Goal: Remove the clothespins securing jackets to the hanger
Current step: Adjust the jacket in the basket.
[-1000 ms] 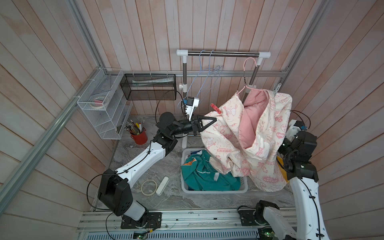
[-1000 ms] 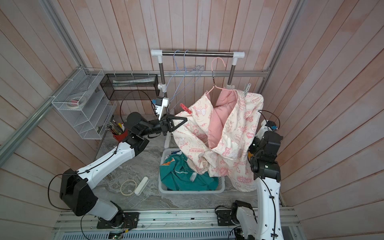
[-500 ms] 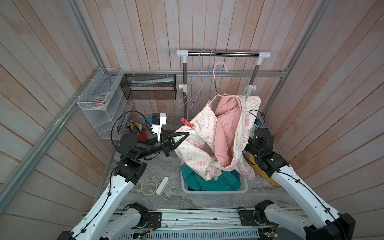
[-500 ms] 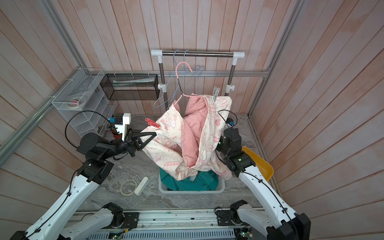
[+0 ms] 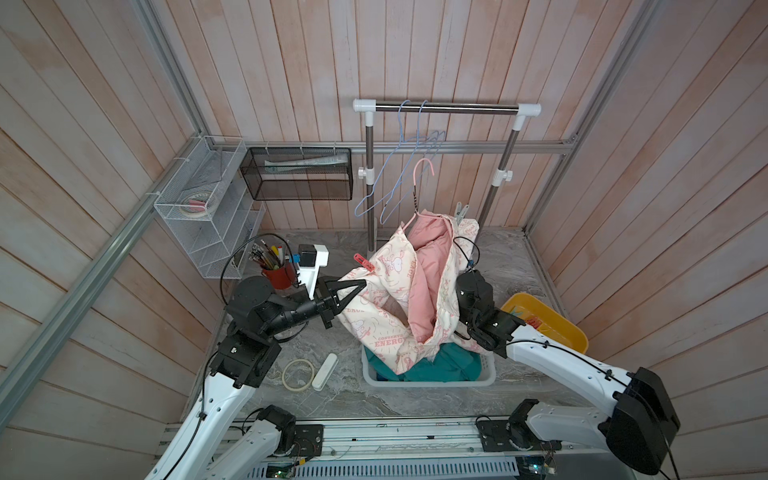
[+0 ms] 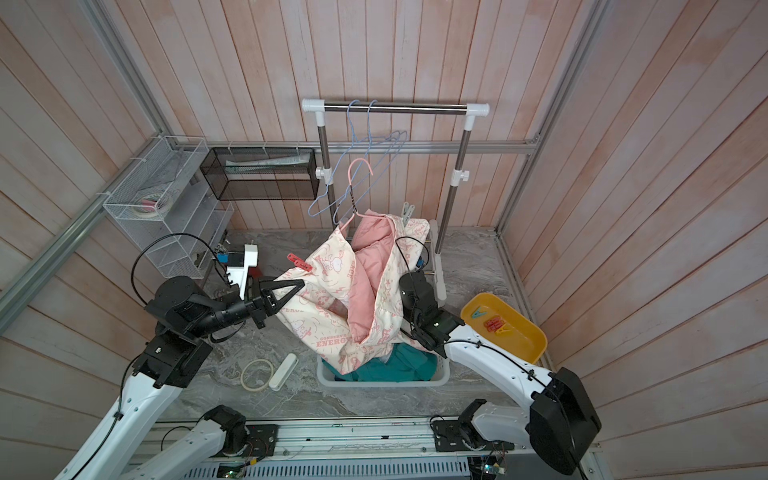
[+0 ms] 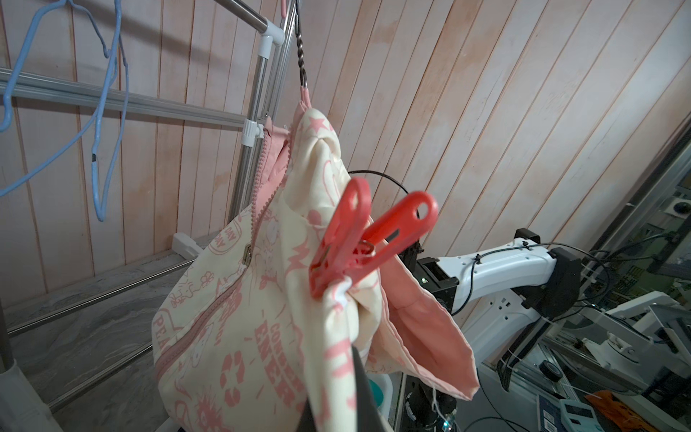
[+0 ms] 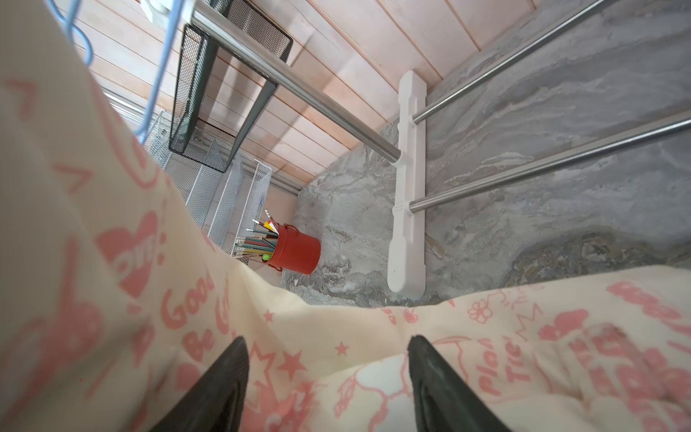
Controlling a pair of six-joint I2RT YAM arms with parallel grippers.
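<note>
The cream pink-printed jacket [image 5: 395, 299] [image 6: 332, 299] hangs on a pink hanger [image 5: 424, 166] [image 6: 359, 166] that is off the rail, its hem sagging into the basket. A red clothespin [image 5: 363, 262] [image 6: 300, 262] [image 7: 359, 239] clips one shoulder. A pale clothespin [image 5: 462, 210] [image 6: 408, 210] clips the other shoulder. My left gripper [image 5: 365, 283] [image 6: 303, 283] [image 7: 332, 404] is shut on jacket fabric just below the red clothespin. My right gripper [image 8: 325, 338] is behind the jacket's other side, its jaws wide around a thick fold. A teal jacket [image 5: 449, 365] lies in the basket.
A white basket [image 5: 428, 381] sits under the jacket. A yellow tray [image 5: 573, 332] at the right holds loose clothespins [image 6: 494, 322]. Two blue hangers [image 5: 399, 183] hang bare on the rail [image 5: 446, 108]. A red pencil cup [image 5: 277, 276], tape ring [image 5: 298, 374] and wire shelves [image 5: 208, 216] are at the left.
The jacket and its hanger, already off the rail, moved left and down toward the basket. Both arms moved with it, the left arm drawing back.
</note>
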